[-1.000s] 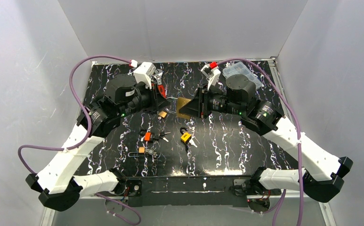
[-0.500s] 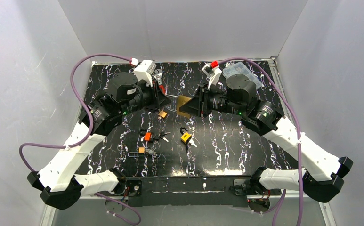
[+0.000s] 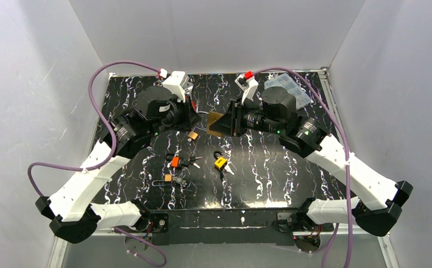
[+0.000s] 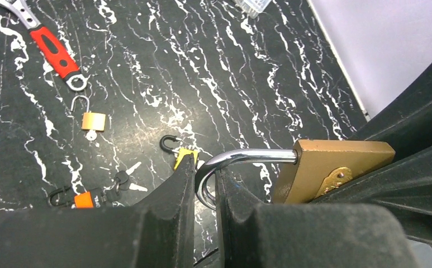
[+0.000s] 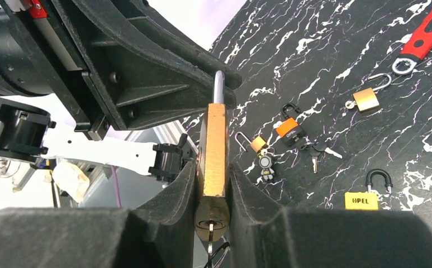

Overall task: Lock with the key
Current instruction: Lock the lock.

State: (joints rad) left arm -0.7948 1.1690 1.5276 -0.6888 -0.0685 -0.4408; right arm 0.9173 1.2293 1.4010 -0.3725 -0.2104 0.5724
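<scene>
A large brass padlock (image 3: pixel 219 123) is held in the air between both arms over the far middle of the table. My right gripper (image 5: pixel 213 184) is shut on its brass body (image 5: pixel 216 146). A key (image 5: pixel 210 239) sits in the keyhole at the body's bottom end. My left gripper (image 4: pixel 205 181) is shut on the chrome shackle (image 4: pixel 241 158), whose legs both run into the body (image 4: pixel 336 167). In the top view the left gripper (image 3: pixel 198 119) meets the padlock from the left and the right gripper (image 3: pixel 228 123) from the right.
On the table lie a small brass padlock (image 3: pixel 193 135), an orange padlock with keys (image 3: pixel 175 162), a yellow padlock (image 3: pixel 221 162), a small padlock with a key fob (image 3: pixel 169 179), a red-handled tool (image 4: pixel 54 52) and a clear plastic box (image 3: pixel 289 89) at the far right.
Both arms have shifted a little, carrying the large padlock with them. Both grips have stayed shut.
</scene>
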